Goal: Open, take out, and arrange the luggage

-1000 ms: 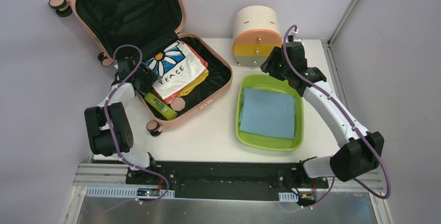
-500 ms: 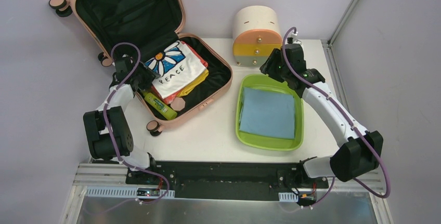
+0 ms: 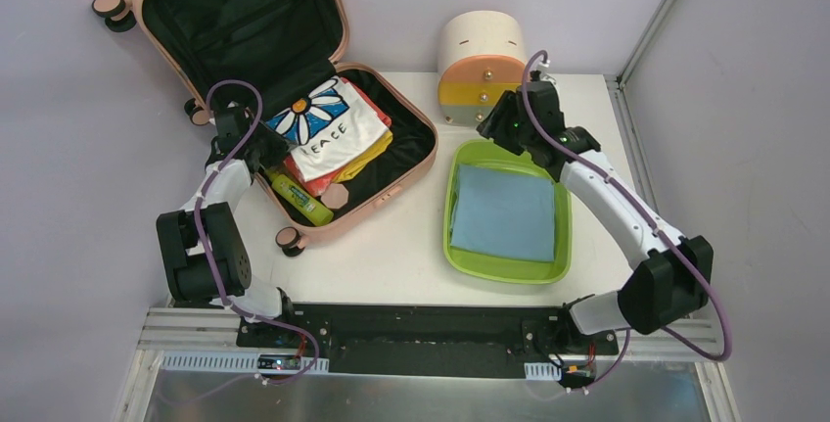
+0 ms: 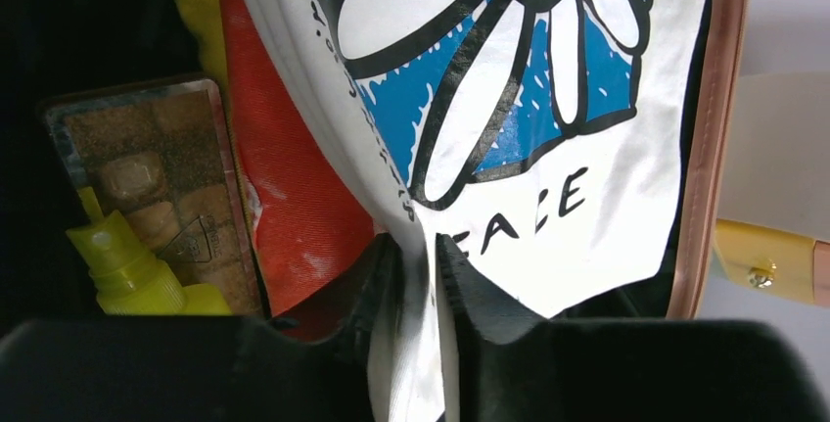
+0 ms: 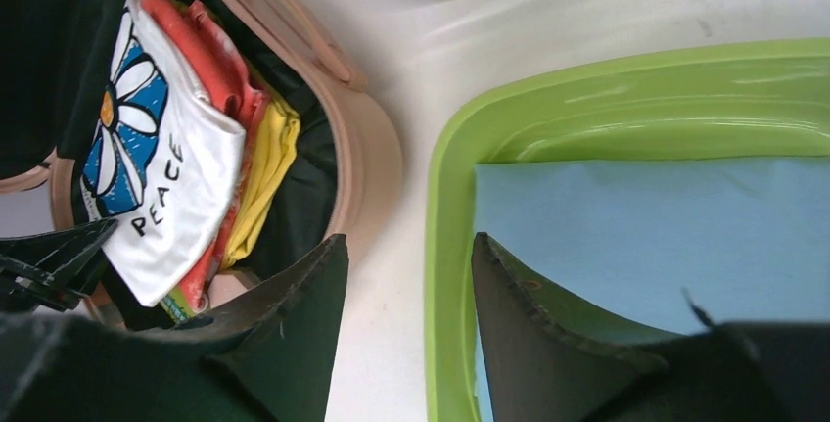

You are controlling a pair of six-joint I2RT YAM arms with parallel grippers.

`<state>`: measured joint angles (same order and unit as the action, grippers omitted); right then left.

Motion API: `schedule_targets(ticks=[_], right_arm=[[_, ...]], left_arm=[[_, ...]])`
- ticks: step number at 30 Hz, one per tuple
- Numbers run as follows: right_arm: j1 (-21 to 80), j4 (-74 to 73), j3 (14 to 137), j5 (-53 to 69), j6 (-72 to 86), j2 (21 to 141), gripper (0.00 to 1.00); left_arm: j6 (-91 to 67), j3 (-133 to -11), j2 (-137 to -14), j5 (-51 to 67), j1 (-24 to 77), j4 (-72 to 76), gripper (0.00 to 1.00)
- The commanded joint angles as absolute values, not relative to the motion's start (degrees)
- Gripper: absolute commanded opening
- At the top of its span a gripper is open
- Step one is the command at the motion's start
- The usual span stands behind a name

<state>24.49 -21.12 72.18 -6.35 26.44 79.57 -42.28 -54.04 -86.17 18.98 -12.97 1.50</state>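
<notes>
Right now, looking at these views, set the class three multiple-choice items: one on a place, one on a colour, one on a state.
1. The blue cloth lies: A in the green tray; B on the drawer unit; C on bare table.
2. The spray bottle is: A purple; B yellow-green; C white.
3. The left jaws: A hang wide open; B hold the bottle; C pinch the white shirt.
Key: 1A, the tray rim surrounds it; 2B, plain in the overhead view; 3C, fabric sits between them.
</notes>
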Motion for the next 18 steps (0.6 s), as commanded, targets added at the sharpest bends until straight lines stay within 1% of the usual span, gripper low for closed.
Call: schedule_targets(ticks=[1, 4, 9, 15, 18], right_arm=[[27.45, -18.61, 78.37, -5.73, 29.1, 84.25, 0.53], [29.93, -18.46, 83.03, -5.7, 29.52, 89.09, 0.53], [33.93, -18.81, 96.48, -3.27, 27.22, 101.35, 0.55], [36.45, -19.84, 111.49, 2.1, 25.8, 113.93, 0.65], [37.04, -21.25, 117.52, 3.09, 25.55, 119.07, 0.68]], left_arm=[[-43.7, -53.94, -85.27, 20.07, -12.9, 3.87, 0.16], [-44.8, -54.03, -84.94, 21.35, -12.91, 3.87, 0.0], [-47.88, -52.88, -83.11, 22.52, -12.92, 2.08, 0.0], [-44.35, -56.69, -80.9, 21.52, -12.74, -9.38, 0.0], [-43.29, -56.03, -77.92, 19.5, -12.81, -11.58, 0.0]])
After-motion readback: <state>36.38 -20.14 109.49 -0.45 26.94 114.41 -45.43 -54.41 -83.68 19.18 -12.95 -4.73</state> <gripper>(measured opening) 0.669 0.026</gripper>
